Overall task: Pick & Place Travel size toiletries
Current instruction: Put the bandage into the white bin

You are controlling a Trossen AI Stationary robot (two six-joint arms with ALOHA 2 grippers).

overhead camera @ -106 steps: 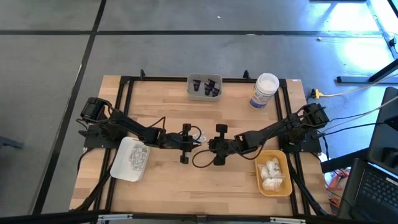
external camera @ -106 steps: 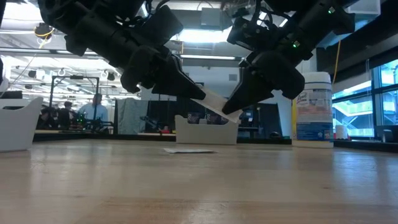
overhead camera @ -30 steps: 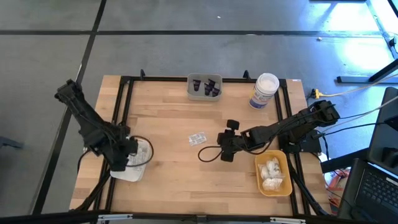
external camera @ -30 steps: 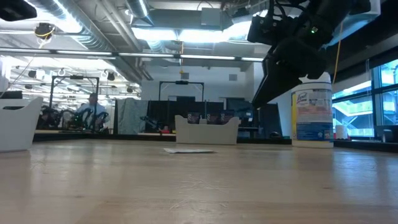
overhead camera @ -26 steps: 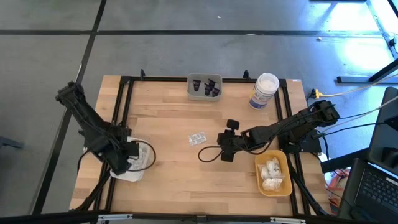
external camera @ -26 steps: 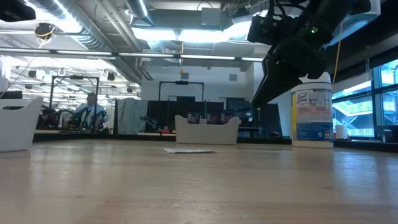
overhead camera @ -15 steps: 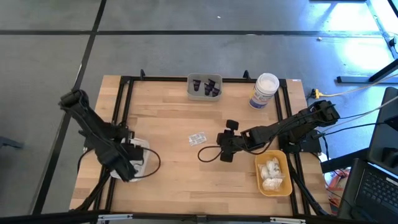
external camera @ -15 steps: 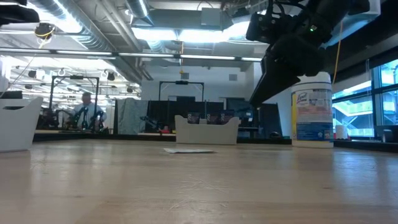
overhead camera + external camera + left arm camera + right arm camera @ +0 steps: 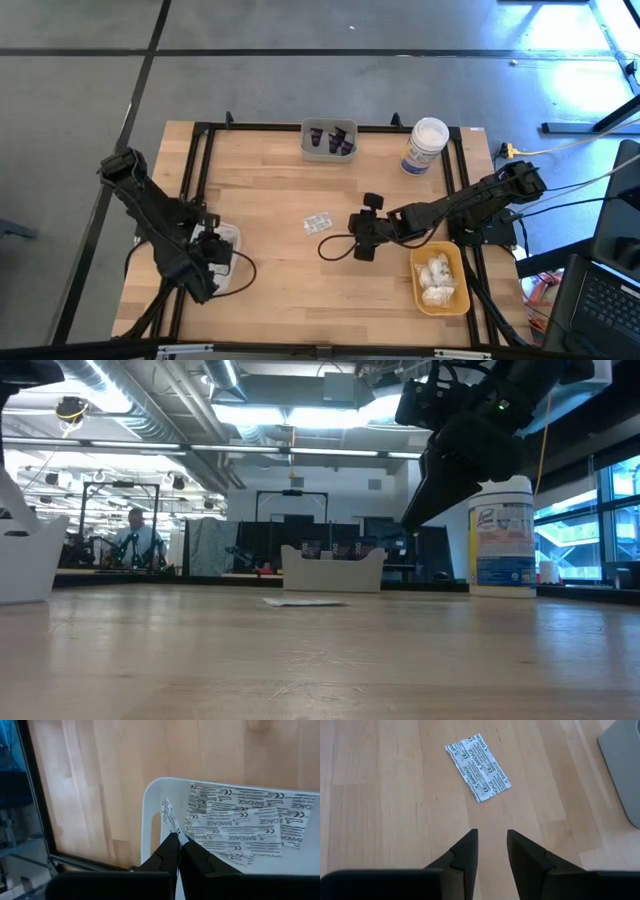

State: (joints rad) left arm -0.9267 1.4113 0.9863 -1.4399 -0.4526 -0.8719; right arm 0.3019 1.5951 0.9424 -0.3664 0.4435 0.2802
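A white tray (image 9: 228, 238) at the table's left holds several silvery packets printed BANDAGE (image 9: 240, 827). My left gripper (image 9: 177, 839) hangs over the tray's far end, shut on one more such packet (image 9: 169, 815), which shows edge-on. Another bandage packet (image 9: 477, 767) lies flat on the bare wood at the table's middle (image 9: 318, 222). My right gripper (image 9: 492, 837) hovers open just to its right (image 9: 353, 232), slanting down toward it, with nothing between its fingers. My left gripper pinches the packet's near edge (image 9: 173, 827) between its two fingertips, coming from above at a slant. The packet sticks out past the fingertips, edge-on, over the tray's rim. Whether its far end touches the packets below, I cannot tell.
At the far edge stand a grey tray (image 9: 329, 140) with small dark items and a white jar with a blue label (image 9: 425, 146). A yellow tray (image 9: 440, 280) with white bundles lies near right. Black rails (image 9: 200, 150) frame the table. A cable loops (image 9: 335, 250) below my right gripper.
My left gripper has gone toward the table's left, over the white tray, tipping steeper and rolling, still shut on the packet. The packet on the table has not moved.
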